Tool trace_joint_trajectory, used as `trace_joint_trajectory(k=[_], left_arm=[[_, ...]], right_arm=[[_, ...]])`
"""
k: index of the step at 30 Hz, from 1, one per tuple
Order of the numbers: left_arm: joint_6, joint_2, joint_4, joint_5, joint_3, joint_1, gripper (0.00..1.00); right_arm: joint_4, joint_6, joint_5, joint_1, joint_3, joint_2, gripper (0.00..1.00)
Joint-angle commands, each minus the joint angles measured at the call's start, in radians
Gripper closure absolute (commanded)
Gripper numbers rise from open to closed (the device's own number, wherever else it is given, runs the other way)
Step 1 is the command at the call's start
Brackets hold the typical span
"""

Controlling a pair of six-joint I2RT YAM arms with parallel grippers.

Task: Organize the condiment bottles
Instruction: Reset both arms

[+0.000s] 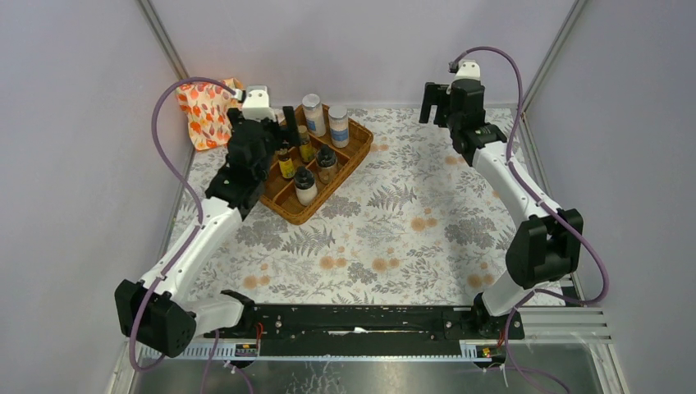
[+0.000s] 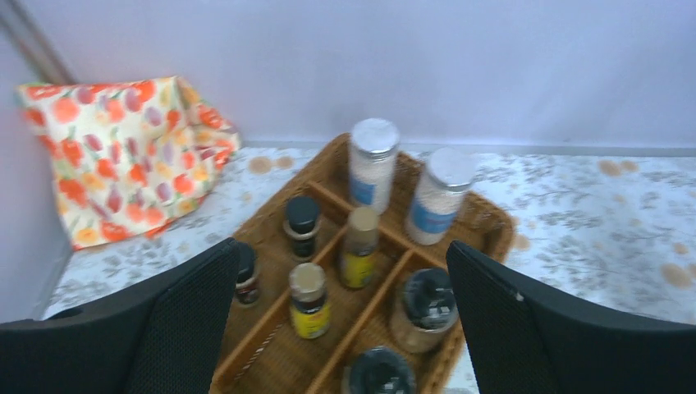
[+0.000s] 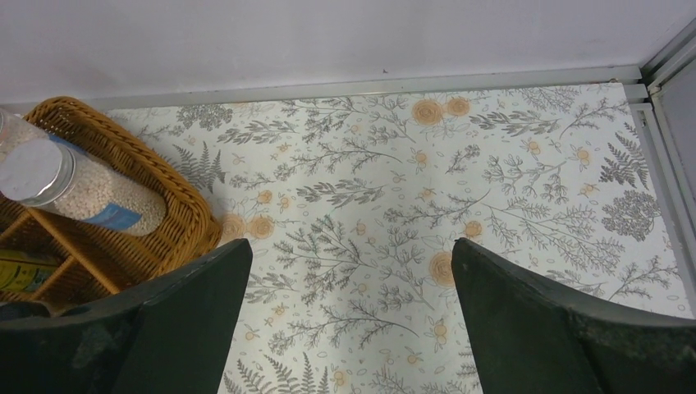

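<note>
A table [image 1: 394, 238] covered by a fern-printed sheet is enclosed by pale walls. Every bottle in view is stood upright in a wicker tray [image 3: 176, 209] at the far left of the table.

At the tray's near end a black-capped jar [image 1: 305, 185] with pale contents is seen. Just beyond it two slim yellow bottles [image 2: 310, 300] are set in the middle compartments, and at the far end two tall jars [image 2: 372, 164] with silver lids stand side by side.

The left gripper [image 2: 341, 254] is held above the tray with its jaws spread wide and nothing between them. The right gripper [image 3: 351, 246] is raised over bare sheet at the far right, likewise parted and empty. A patterned cloth [image 1: 205, 111] is bunched in the far left corner.

The bottles are judged rigid, smooth and rather slippery. The tall jars are probably the heaviest and the easiest to tip, so they would best be taken around the body just under the lid. The slim ones are light but crowded by their neighbours, so finger room is tight.
</note>
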Motion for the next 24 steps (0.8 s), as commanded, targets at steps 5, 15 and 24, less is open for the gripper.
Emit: trace_joint_trajectory(k=[5, 15, 24], left_arm=[[0.099, 0.005, -0.121, 0.182, -0.003, 0.207, 0.01], [0.042, 0.124, -0.030, 0.235, 0.016, 0.374, 0.01], [0.063, 0.150, 0.029, 0.033, -0.003, 0.399, 0.01]], right_arm=[[0.071, -0.092, 0.061, 0.006, -0.094, -0.119, 0.00], [0.158, -0.195, 0.167, -0.017, -0.140, -0.119, 0.00], [0.195, -0.202, 0.177, -0.043, -0.158, -0.093, 0.00]])
